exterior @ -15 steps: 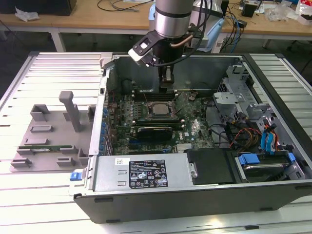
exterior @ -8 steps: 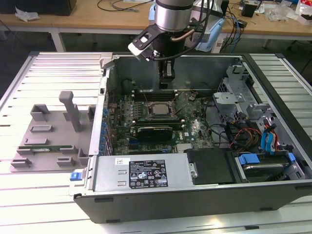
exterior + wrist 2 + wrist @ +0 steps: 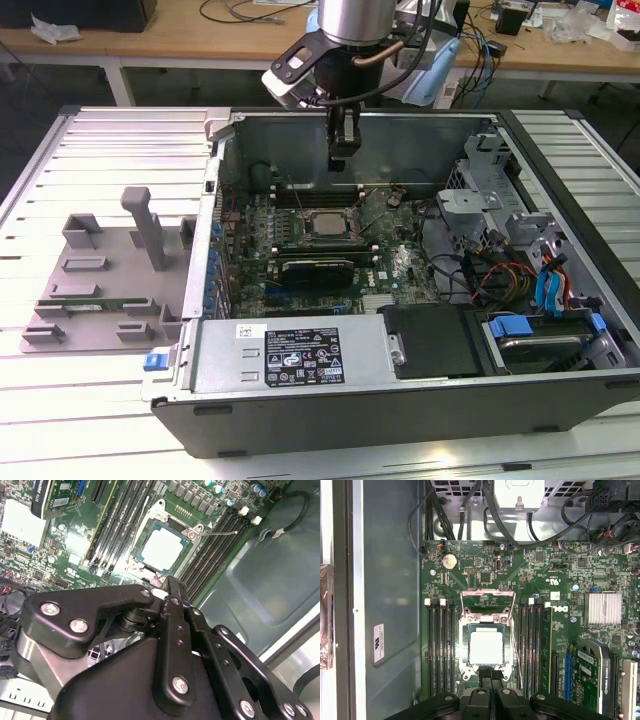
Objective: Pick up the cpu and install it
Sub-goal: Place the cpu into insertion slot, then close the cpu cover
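The cpu (image 3: 323, 224) lies flat in its socket on the green motherboard (image 3: 390, 262) inside the open computer case. Its silvery top shows in both wrist views (image 3: 162, 547) (image 3: 486, 647). The socket's metal load plate (image 3: 487, 602) stands folded back and the thin lever (image 3: 516, 645) is released beside it. My gripper (image 3: 341, 152) hangs above the board, roughly straight over the cpu and clear of it. Its fingers (image 3: 490, 674) are pressed together with nothing between them, their tips near the socket's edge in the first wrist view.
Black memory slots (image 3: 440, 645) flank the socket on both sides. An expansion card (image 3: 318, 268) stands just in front of it. Drive cages and cables (image 3: 520, 270) fill the case on the exterior view's right. A grey fixture tray (image 3: 100, 270) lies on the table at the exterior view's left.
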Robot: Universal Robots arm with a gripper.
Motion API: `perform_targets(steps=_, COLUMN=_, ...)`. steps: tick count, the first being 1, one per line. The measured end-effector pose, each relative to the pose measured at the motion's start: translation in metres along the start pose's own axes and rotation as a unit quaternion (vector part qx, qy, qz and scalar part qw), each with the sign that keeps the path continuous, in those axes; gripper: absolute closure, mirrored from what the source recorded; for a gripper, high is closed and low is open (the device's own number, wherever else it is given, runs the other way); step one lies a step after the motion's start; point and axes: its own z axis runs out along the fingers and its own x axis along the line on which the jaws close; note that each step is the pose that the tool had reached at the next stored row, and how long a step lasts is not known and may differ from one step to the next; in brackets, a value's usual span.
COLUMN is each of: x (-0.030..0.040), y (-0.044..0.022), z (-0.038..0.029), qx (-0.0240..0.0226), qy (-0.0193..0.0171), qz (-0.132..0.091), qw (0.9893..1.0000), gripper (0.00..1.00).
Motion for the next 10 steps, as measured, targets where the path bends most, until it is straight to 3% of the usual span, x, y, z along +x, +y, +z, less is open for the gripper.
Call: perform_targets(steps=10, x=0.0000, y=0.0011, z=-0.0002, qx=0.0001, qy=0.0001, qz=0.000, qw=1.0000, gripper=0.89)
